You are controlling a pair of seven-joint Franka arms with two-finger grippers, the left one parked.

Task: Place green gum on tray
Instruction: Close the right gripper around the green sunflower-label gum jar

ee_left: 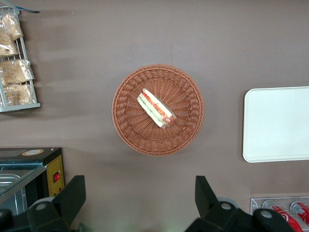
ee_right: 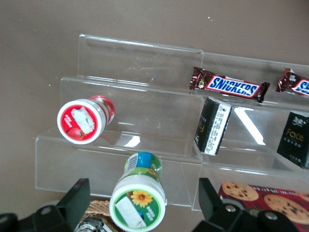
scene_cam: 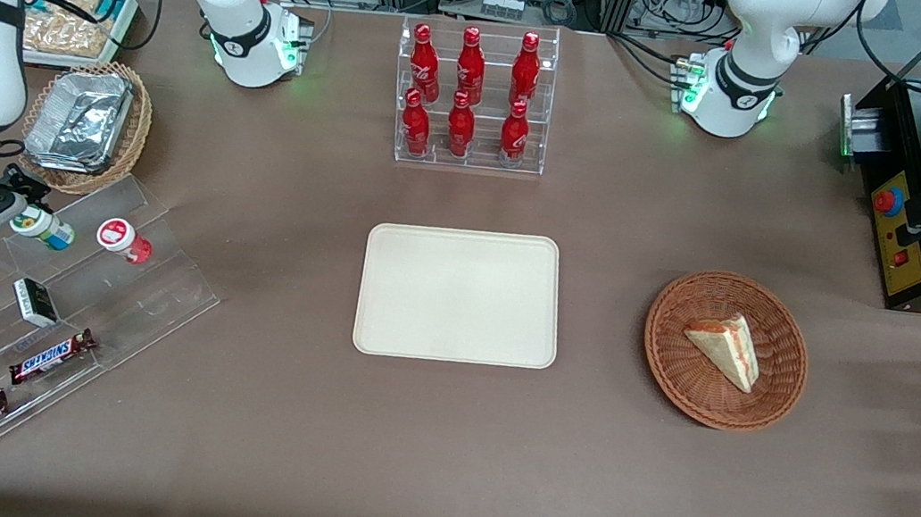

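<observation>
the right arm's gripper (ee_right: 140, 200) hangs with its two dark fingers spread wide, one on each side of the green gum (ee_right: 138, 193), neither pad visibly touching it. the small bottle sits between the open jaws on a step of the clear acrylic display stand (ee_right: 145, 116), its white lid turned toward the wrist camera and showing a green panel with a yellow flower; a green-and-blue label wraps the body.

the likeliest trouble from here appears to be the neighbour: a red-lidded bottle (ee_right: 83, 120) stands just beside one finger, one step away from the gripper, and a sideways drift on closing could knock it over or pinch the wrong one. the gum's round body could also roll or squirt out of the jaws if they close off-centre, and the slick steps of the stand offer little to stop it.

in the front view the gripper (scene_cam: 4, 203) hovers at the working arm's end of the table, with the gum (scene_cam: 43, 227) at its fingertips. the tray (scene_cam: 460, 294) lies bare and well apart from the gripper, toward the table's middle.
</observation>
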